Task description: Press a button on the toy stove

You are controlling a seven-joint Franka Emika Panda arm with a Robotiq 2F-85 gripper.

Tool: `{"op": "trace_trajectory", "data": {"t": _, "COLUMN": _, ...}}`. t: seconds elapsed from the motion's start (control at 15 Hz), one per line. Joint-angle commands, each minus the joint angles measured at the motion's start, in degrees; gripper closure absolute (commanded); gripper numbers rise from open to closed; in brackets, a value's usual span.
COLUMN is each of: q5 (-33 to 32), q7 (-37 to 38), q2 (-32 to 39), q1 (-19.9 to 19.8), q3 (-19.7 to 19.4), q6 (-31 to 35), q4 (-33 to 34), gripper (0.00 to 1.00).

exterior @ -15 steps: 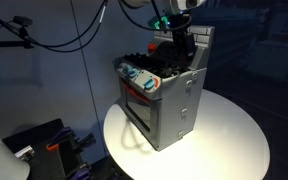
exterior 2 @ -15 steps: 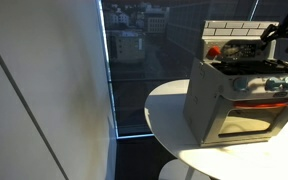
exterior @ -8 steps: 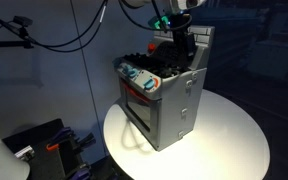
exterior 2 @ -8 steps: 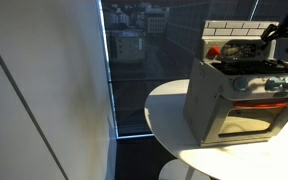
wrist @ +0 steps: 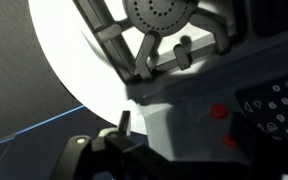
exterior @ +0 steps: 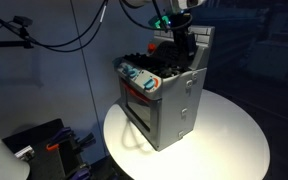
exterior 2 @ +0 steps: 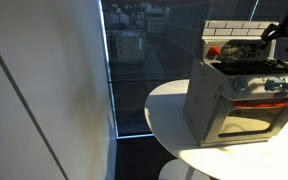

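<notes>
The toy stove is a silver-grey box with a windowed oven door, red trim and black burners. It stands on a round white table and shows in both exterior views. My gripper hangs just over the back of the stove top, near the brick-pattern panel. It enters at the right edge of an exterior view. In the wrist view a burner and two red buttons show close below. Only one dark fingertip is clear, so I cannot tell the jaws' state.
The table's edge drops off close around the stove. A dark window with city buildings stands behind. Cables hang at the back, and dark equipment sits on the floor beside the table.
</notes>
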Motion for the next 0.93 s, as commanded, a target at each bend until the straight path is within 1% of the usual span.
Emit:
{"op": "trace_trajectory", "data": {"t": 0.0, "q5": 0.3, "q7": 1.2, "q2": 1.3, "q1": 0.3, "q3": -0.6, "q6": -0.4, "q4": 2.6, "gripper": 0.0}}
{"op": "trace_trajectory", "data": {"t": 0.73, "q5": 0.4, "q7": 1.2, "q2": 2.6, "q1": 0.2, "q3": -0.9, "q6": -0.6, "q4": 4.3, "gripper": 0.0}}
{"op": "trace_trajectory", "data": {"t": 0.87, "q5": 0.4, "q7": 1.0, "q2": 2.2, "q1": 0.2, "q3": -0.9, "q6": -0.6, "q4": 3.8, "gripper": 0.0}}
